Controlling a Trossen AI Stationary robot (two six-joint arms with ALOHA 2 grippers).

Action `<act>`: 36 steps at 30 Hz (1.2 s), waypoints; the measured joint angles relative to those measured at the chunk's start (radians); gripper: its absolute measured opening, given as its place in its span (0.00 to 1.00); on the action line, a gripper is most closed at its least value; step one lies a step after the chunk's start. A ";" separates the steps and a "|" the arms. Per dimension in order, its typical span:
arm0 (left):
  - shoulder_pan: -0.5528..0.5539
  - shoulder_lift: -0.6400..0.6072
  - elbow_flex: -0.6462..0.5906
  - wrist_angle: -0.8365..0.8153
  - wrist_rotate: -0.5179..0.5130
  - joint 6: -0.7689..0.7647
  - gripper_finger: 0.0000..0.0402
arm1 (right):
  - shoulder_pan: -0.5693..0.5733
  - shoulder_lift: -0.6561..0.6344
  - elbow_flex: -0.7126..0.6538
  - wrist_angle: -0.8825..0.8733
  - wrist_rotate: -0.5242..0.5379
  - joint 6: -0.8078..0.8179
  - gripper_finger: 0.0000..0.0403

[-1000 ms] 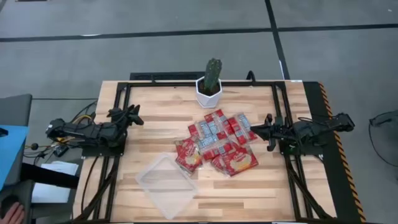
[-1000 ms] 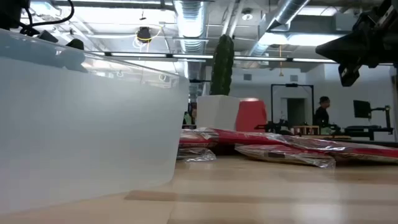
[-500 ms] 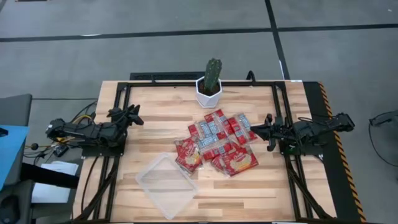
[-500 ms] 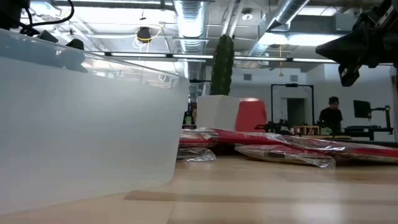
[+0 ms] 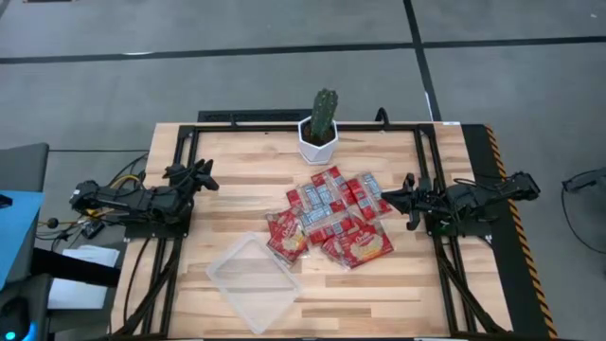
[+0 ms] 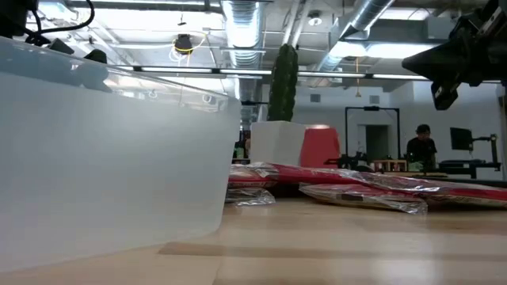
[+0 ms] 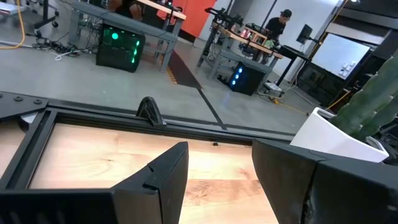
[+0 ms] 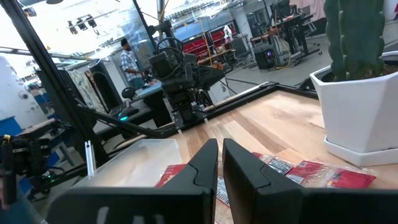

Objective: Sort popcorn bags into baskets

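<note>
The shiny red popcorn bags (image 5: 331,218) lie in a loose pile flat on the wooden table, right of centre; they also show in the low view (image 6: 364,188) and the right wrist view (image 8: 311,175). The clear plastic tray (image 5: 253,282) stands empty near the front edge, left of the pile. My left gripper (image 5: 203,176) hovers open at the table's left side, far from the bags. My right gripper (image 5: 401,195) hovers shut just right of the pile, touching nothing.
A white hexagonal pot with a cactus (image 5: 320,133) stands at the far edge behind the pile. A black metal frame (image 5: 284,121) runs around the tabletop. The tray's wall (image 6: 103,158) fills the left of the low view. People stand in the room beyond the table.
</note>
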 joint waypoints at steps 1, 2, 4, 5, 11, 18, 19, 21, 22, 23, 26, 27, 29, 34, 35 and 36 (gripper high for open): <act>0.000 0.000 0.000 0.000 0.000 0.000 0.42 | 0.000 0.000 0.000 0.000 0.000 0.000 0.13; 0.000 0.000 0.000 0.000 0.000 0.000 0.42 | 0.000 0.000 0.000 0.000 0.000 0.000 0.13; 0.000 0.000 0.000 0.000 0.000 0.000 0.42 | 0.000 0.000 0.000 0.000 0.000 0.000 0.13; 0.000 0.000 0.000 0.000 0.000 0.000 0.42 | 0.000 0.000 0.000 0.000 0.000 0.000 0.13; 0.000 0.000 0.000 0.000 0.000 0.000 0.42 | 0.000 0.000 0.000 0.000 0.000 0.000 0.13; 0.000 0.000 0.000 0.005 0.002 -0.110 0.42 | 0.000 0.000 0.000 0.000 0.000 0.000 0.13; 0.000 0.000 0.000 0.004 0.002 -0.126 0.42 | 0.000 0.000 0.000 0.000 0.000 0.000 0.13; 0.000 0.000 0.000 0.004 0.003 -0.149 0.42 | 0.000 0.000 0.000 0.000 0.000 0.000 0.13; 0.000 0.000 0.000 0.004 0.004 -0.158 0.42 | 0.000 0.000 0.000 0.000 0.000 0.000 0.13; 0.000 0.000 0.000 0.004 0.010 -0.163 0.42 | 0.000 0.000 0.000 0.000 0.000 0.000 0.13; 0.000 0.000 0.000 0.004 0.021 -0.171 0.42 | 0.000 0.000 0.000 0.000 0.000 0.000 0.13; 0.000 0.000 0.000 0.006 0.032 -0.189 0.42 | 0.000 0.000 0.000 0.000 0.000 0.000 0.13; 0.000 0.000 0.000 0.011 0.054 -0.222 0.42 | -0.003 0.000 0.000 0.002 0.004 0.000 0.13; 0.000 0.000 0.000 0.014 0.070 -0.277 0.42 | -0.002 0.000 0.000 0.039 0.012 0.000 0.13; 0.000 0.000 0.000 0.016 0.072 -0.280 0.42 | -0.002 0.000 0.000 0.047 0.012 0.000 0.13; 0.000 0.000 0.000 0.025 0.085 -0.298 0.42 | -0.002 0.000 0.000 0.053 0.012 0.001 0.13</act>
